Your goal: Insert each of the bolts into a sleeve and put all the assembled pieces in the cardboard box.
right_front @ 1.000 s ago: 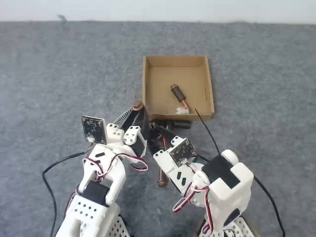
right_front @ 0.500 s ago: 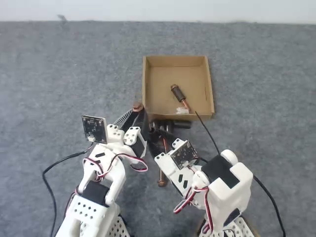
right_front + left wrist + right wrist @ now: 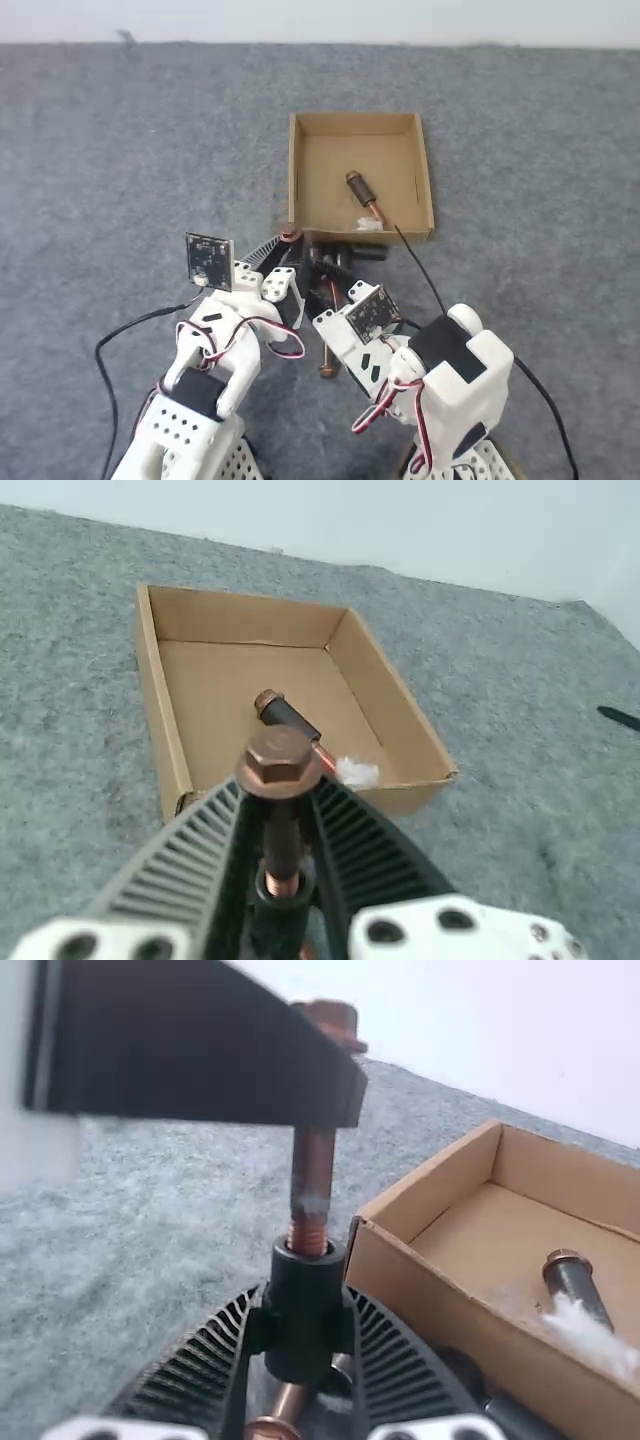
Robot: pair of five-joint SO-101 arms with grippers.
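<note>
The fingers of the left gripper [image 3: 278, 792] are clamped on the shank of a copper bolt [image 3: 278, 762], just under its hexagonal head, and they hold it upright with the thread pointing down. The fingers of the right gripper [image 3: 302, 1312] are closed around a black sleeve [image 3: 300, 1272], which stands upright with its mouth open to the top. The threaded tip of the bolt is just inside this mouth; most of the shank is above it, so I judge the insertion as started but not finished.

Both grippers meet just in front of the near wall of the cardboard box [image 3: 293, 180]. Inside the box lies one assembled piece [image 3: 364, 198], and beside it a small white scrap [image 3: 369, 224]. On the grey carpet [image 3: 120, 150], between the two arms, lies a loose bolt [image 3: 327, 352], and close to the box wall there is a dark cylinder [image 3: 365, 252], probably a spare sleeve.

So one piece seems done, one is in work and must afterwards go into the box, and at least one bolt waits.
</note>
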